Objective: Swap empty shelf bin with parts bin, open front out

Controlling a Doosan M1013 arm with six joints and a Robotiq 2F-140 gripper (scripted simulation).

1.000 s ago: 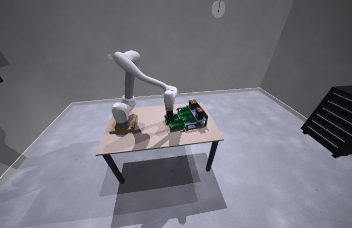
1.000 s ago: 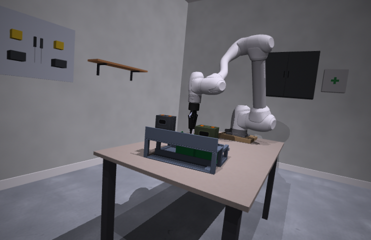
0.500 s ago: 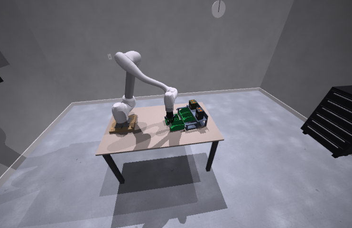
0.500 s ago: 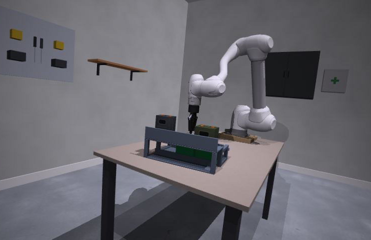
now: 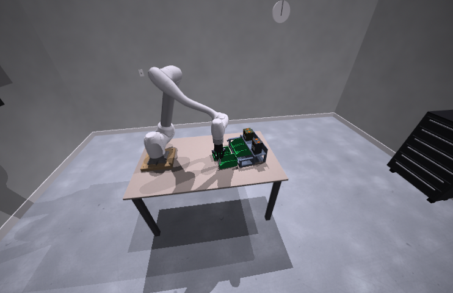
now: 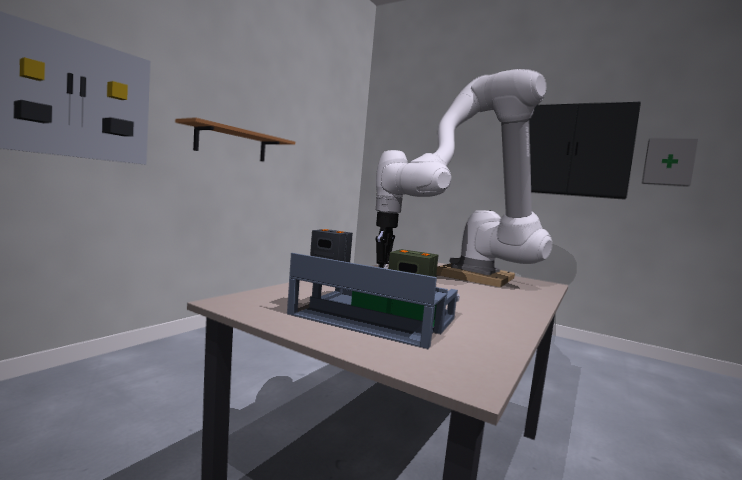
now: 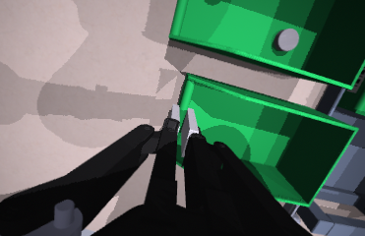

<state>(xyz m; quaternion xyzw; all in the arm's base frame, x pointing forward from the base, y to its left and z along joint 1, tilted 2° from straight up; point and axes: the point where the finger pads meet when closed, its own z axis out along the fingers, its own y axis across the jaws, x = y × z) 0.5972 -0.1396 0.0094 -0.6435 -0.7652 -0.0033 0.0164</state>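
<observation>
My gripper (image 7: 180,117) is shut on the thin side wall of the empty green bin (image 7: 269,143), at its near corner. This bin holds nothing and sits low over the table, with its far end close to the grey shelf frame (image 7: 337,216). Beside it lies a second green bin (image 7: 259,34) with a grey round part (image 7: 287,39) inside. In the top view the gripper (image 5: 217,154) points down at the empty bin (image 5: 228,160), in front of the shelf (image 5: 249,153). In the exterior view the fingers show above the shelf (image 6: 366,300).
More green bins (image 5: 240,146) sit in the shelf. Two dark boxes (image 5: 248,133) (image 5: 257,144) stand on its top board. The arm's base (image 5: 157,162) is mounted at the table's left end. A black drawer cabinet (image 5: 431,152) stands far to the right.
</observation>
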